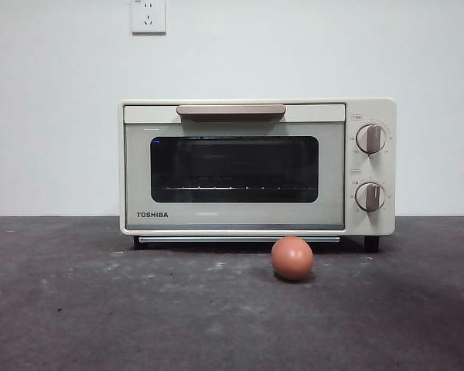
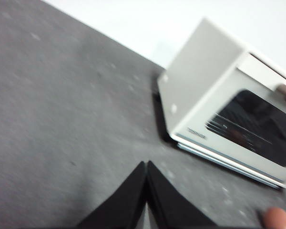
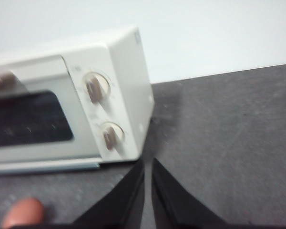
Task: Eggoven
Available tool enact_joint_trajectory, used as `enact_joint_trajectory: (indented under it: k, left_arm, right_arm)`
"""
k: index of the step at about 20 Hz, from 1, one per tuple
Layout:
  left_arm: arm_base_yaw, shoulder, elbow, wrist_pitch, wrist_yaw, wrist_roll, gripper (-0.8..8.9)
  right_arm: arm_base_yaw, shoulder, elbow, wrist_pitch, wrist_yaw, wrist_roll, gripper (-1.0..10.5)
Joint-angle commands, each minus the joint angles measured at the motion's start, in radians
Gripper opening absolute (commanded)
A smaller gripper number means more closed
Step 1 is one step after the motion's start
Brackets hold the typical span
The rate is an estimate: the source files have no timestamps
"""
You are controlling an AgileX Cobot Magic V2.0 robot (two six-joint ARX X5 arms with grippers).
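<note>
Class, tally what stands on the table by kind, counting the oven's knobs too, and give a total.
Toaster oven: 1
Egg: 1
Grey knobs: 2
Total: 4

We see the toaster oven (image 1: 257, 166) as a cream shell with a smooth, satin painted look, and its door (image 1: 233, 169) carries dark glossy glass that throws faint reflections. The handle (image 1: 230, 110) at 12 o'clock of the door looks matt, tan. The two knobs (image 1: 370, 139) look like grey plastic with a dull sheen. The egg (image 1: 292, 257) is reddish-brown and smooth, softly shiny. The table (image 1: 77, 309) looks dark grey, matt, rough and speckled. Both pincers look matt black.
</note>
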Motion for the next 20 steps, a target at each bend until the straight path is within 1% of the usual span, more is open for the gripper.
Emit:
enact_joint_trajectory:
  k: [1, 5, 7, 9, 12, 20]
  left_arm:
    - [0.003, 0.003, 0.06, 0.01, 0.03, -0.026, 0.07]
    - [0.002, 0.034, 0.158, -0.064, 0.053, -0.025, 0.07]
    - [0.003, 0.064, 0.209, -0.095, 0.089, -0.009, 0.07]
    - [0.003, 0.104, 0.262, -0.124, 0.131, 0.018, 0.07]
    - [0.002, 0.178, 0.353, -0.186, 0.197, 0.071, 0.07]
    - [-0.003, 0.379, 0.585, -0.405, 0.314, 0.282, 0.07]
  right_arm:
    - [0.003, -0.001, 0.069, -0.024, -0.003, 0.093, 0.0]
    - [0.003, 0.006, 0.175, -0.133, -0.003, 0.098, 0.0]
    - [0.003, 0.022, 0.234, -0.192, -0.013, 0.096, 0.0]
    - [0.003, 0.047, 0.293, -0.252, -0.042, 0.083, 0.0]
    - [0.003, 0.099, 0.389, -0.361, -0.109, 0.043, 0.0]
    - [0.003, 0.285, 0.617, -0.688, -0.322, -0.104, 0.0]
